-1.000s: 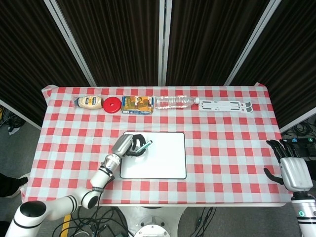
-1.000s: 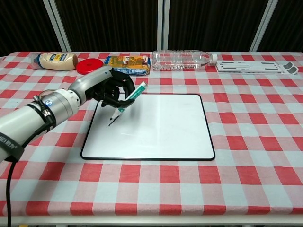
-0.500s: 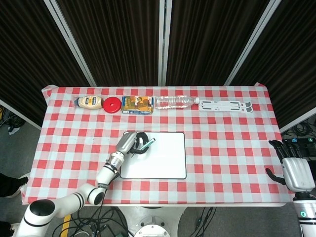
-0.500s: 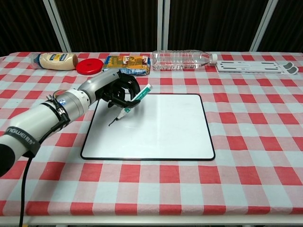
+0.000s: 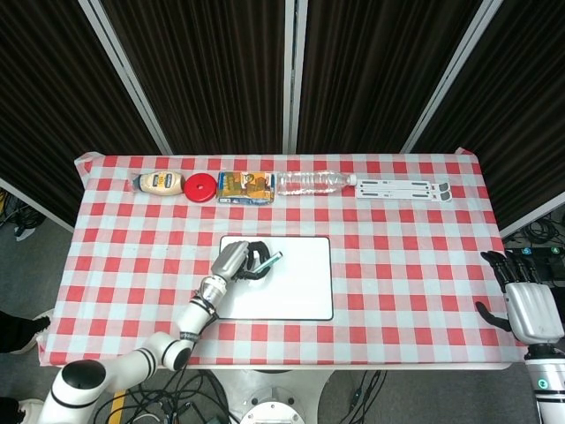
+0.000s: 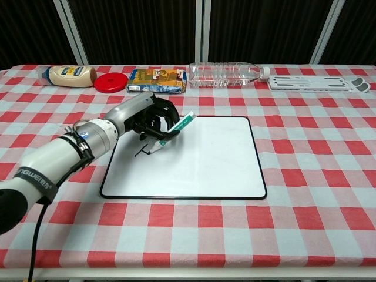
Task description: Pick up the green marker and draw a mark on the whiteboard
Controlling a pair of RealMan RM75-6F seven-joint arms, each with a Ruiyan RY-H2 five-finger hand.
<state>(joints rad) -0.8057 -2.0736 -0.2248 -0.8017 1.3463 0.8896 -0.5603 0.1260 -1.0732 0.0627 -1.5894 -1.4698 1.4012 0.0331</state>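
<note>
My left hand holds the green marker slanted, tip down over the upper left part of the whiteboard. A short dark stroke lies on the board just left of the tip. Whether the tip touches the surface I cannot tell. My right hand hangs at the table's right edge, off the cloth, fingers apart and holding nothing; the chest view does not show it.
Along the far edge stand a mayonnaise bottle, a red lid, a snack packet, a lying water bottle and a white flat stand. Checked cloth covers the table.
My left hand has carried the marker to the right across the board's upper left part. The dark stroke stays behind, left of the tip. The right hand has hardly moved.
</note>
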